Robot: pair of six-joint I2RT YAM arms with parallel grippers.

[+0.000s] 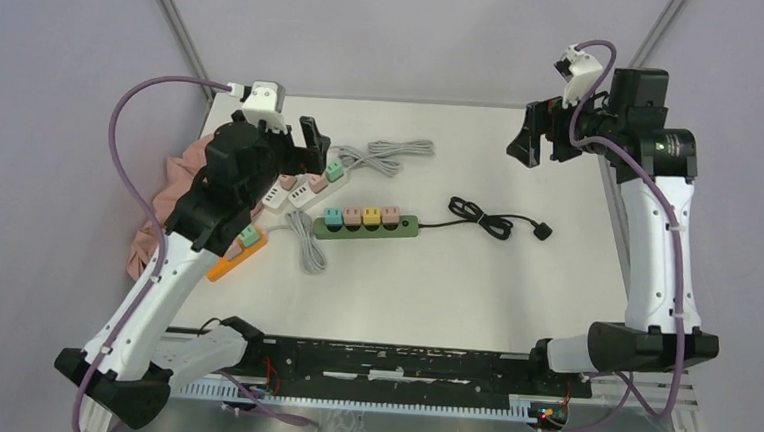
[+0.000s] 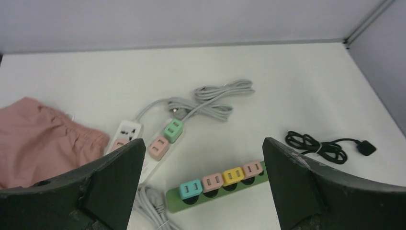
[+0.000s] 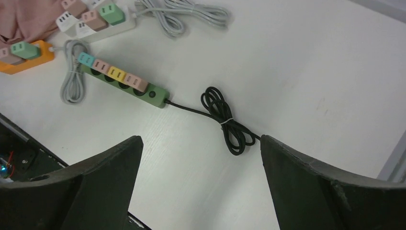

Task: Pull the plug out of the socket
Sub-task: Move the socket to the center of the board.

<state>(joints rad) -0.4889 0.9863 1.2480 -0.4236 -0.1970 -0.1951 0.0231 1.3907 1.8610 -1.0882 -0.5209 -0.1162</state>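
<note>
Both the left gripper [image 2: 203, 143] and right gripper [image 3: 201, 139] hang released, grasping nothing. The teal plug [image 2: 191, 189] at the left end of the green power strip [image 2: 176, 203] looks light, rigid and slick, so I'd pinch its flat sides.

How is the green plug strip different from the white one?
The green strip has a black cord; the white strip has a pale grey cord. The green strip carries four plugs: teal, pink, yellow, pink. The white strip shows a green plug and pink ones, plus an empty socket at one end. Both lie flat on the table with bundled cords.
</note>
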